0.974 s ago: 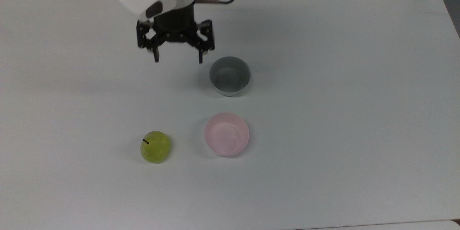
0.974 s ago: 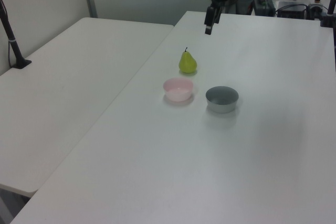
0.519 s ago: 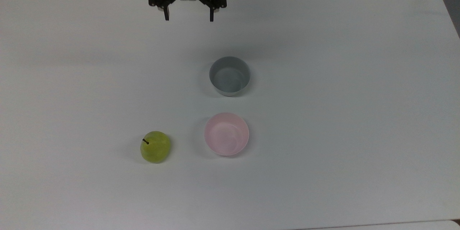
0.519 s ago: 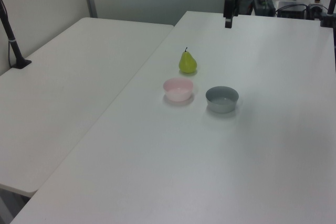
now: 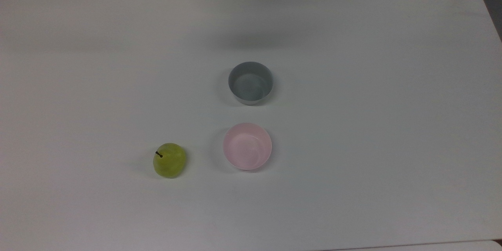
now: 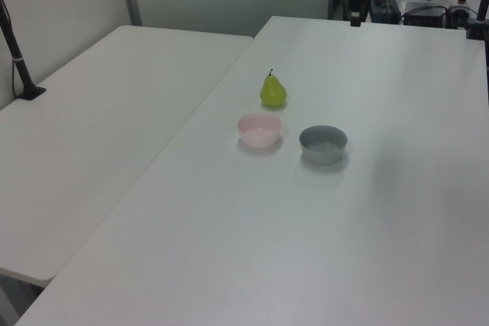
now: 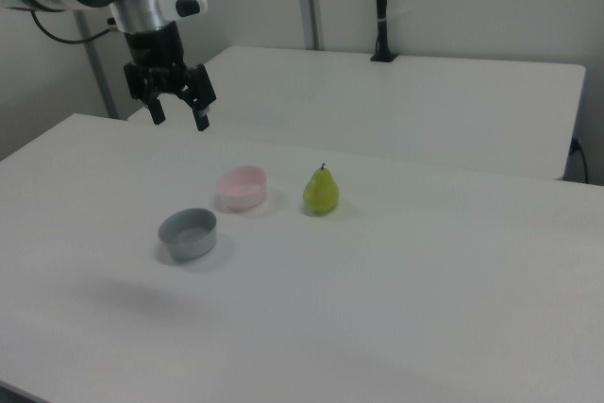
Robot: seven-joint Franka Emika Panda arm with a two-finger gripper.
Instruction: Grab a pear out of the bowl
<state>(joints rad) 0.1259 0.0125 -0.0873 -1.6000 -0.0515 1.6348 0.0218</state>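
Pear (image 7: 321, 192) upright on table beside pink bowl (image 7: 243, 186); tool (image 7: 177, 118) raised well apart, pointing down, wide open, empty.

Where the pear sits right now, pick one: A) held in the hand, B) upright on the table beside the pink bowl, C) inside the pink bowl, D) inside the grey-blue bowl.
B: the pear stands upright on the table, apart from the pink bowl, which is empty.

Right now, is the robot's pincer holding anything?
No, nothing. The pincer hangs open in the air, and the pear stands on the table beside the pink bowl.
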